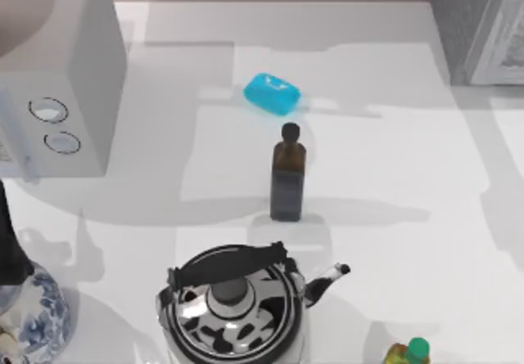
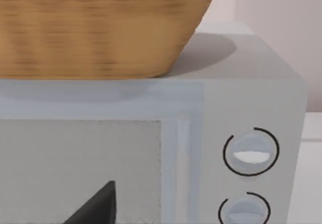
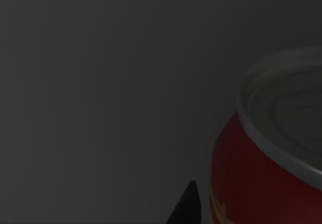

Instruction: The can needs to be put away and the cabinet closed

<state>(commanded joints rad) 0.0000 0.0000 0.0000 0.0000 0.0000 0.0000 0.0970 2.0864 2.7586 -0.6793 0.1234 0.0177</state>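
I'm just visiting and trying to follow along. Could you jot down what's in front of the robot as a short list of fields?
can: red-sided, grey rim, close to the right wrist camera in a dim, dark space
cabinet: dark grey speckled unit at the table's far right, pale framed door
table middle: dark brown bottle upright, blue block behind it
left side: light grey box with two dials, wicker basket on top
near edge: black-and-white kettle

A light grey box with two round dials is set at the desk's left edge, a wicker basket resting on it. A blue block and dark bottle are placed mid-desk; a kettle sits at the near edge.
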